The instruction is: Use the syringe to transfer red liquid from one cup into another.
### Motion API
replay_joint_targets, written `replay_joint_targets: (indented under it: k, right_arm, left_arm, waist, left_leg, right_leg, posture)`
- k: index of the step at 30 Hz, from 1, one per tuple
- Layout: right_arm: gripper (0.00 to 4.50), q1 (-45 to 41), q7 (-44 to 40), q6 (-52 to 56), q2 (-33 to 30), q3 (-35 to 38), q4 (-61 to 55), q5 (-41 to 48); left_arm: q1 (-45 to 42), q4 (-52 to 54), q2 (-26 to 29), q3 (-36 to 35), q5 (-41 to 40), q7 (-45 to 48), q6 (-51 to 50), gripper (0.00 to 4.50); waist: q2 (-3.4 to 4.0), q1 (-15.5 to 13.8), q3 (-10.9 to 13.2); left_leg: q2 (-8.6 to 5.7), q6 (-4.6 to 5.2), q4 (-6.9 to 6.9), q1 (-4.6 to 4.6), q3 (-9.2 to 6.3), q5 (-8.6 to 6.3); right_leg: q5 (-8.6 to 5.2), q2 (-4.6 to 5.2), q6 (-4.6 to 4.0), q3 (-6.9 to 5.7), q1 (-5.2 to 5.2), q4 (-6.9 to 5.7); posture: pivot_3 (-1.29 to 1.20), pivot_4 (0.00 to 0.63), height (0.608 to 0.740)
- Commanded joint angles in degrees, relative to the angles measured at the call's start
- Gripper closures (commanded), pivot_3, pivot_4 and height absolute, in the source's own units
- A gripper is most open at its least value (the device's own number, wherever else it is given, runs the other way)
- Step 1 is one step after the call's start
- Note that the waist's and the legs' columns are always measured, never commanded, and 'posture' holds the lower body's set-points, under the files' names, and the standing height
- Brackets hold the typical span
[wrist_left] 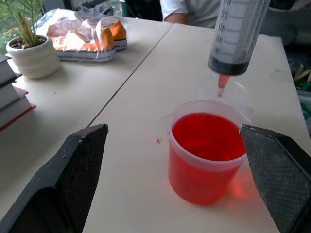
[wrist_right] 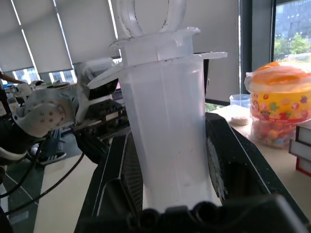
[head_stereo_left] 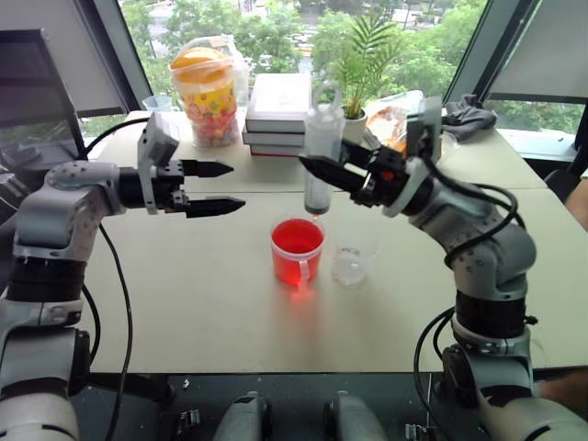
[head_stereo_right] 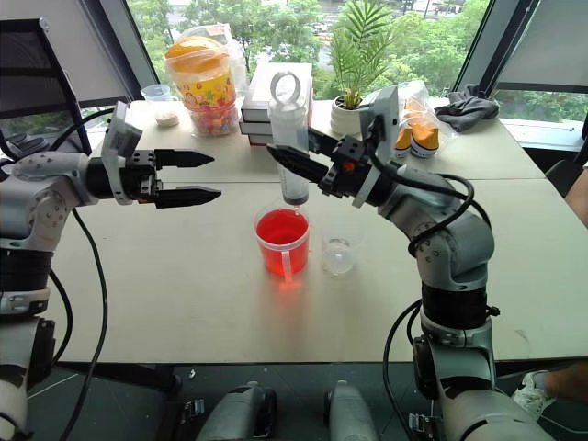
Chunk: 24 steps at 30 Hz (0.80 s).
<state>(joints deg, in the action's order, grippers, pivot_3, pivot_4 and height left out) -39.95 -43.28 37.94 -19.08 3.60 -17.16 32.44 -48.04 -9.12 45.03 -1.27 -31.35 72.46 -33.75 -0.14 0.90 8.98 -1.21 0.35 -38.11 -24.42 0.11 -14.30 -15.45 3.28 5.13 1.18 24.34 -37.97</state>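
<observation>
My right gripper (head_stereo_right: 292, 163) clamps the syringe (head_stereo_right: 291, 138) upright, tip directly above the red cup (head_stereo_right: 281, 241), while my left gripper (head_stereo_right: 197, 176) hovers empty and wide open at its 9 o'clock.

Streaming in bright from the windows (head_stereo_left: 276, 28) behind, casting soft shadows on the surface (head_stereo_left: 184, 294), blurring near fingers (wrist_left: 73, 179) slightly.

Looks like an upper-floor office or lab: pale surface (head_stereo_right: 184, 303) pushed against big windows (head_stereo_right: 294, 18) over treetops and a street, roller blinds (wrist_right: 73, 29) drawn, a stack of books (head_stereo_left: 278, 115), a potted plant (head_stereo_right: 354, 64), a dark monitor (head_stereo_left: 32, 83) at the side, a person seated across the surface.
</observation>
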Motion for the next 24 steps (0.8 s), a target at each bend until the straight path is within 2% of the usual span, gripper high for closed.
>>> replay_joint_targets:
  k: [1, 12, 24]
  right_arm:
    - [3.08, 0.92, -0.52, -6.09, 1.35, -3.07, 1.17, -2.29]
    - [3.08, 5.22, -0.2, -16.77, 4.62, -8.48, 9.37, -8.21]
    - [3.08, 5.91, -0.5, -18.19, 4.6, -9.24, 10.26, -9.32]
  left_arm:
    - [-3.99, -0.15, -0.78, -0.19, -0.76, 1.09, -0.95, 0.03]
    - [-11.22, -2.82, -5.47, 1.64, -0.39, 2.74, -2.63, 0.03]
    - [-14.27, -4.55, -9.98, 2.54, -0.16, 1.9, -4.22, 0.03]
  waist:
    - [0.0, 0.02, 0.0]
    - [-0.01, 0.05, 0.01]
    - [-0.01, 0.05, 0.01]
  left_leg:
    - [0.0, 0.0, -0.04, 0.02, 0.0, 0.0]
    - [0.03, 0.0, -0.06, 0.04, -0.03, 0.01]
    - [0.04, 0.0, -0.07, 0.04, -0.05, 0.01]
  right_leg:
    - [0.0, -0.02, 0.0, 0.01, -0.01, -0.04]
    - [-0.01, -0.08, 0.01, 0.03, -0.01, -0.11]
    - [-0.01, -0.09, 0.01, 0.03, -0.01, -0.11]
  posture:
    - [0.0, 0.15, 0.74]
    - [0.0, 0.15, 0.74]
    - [0.0, 0.15, 0.74]
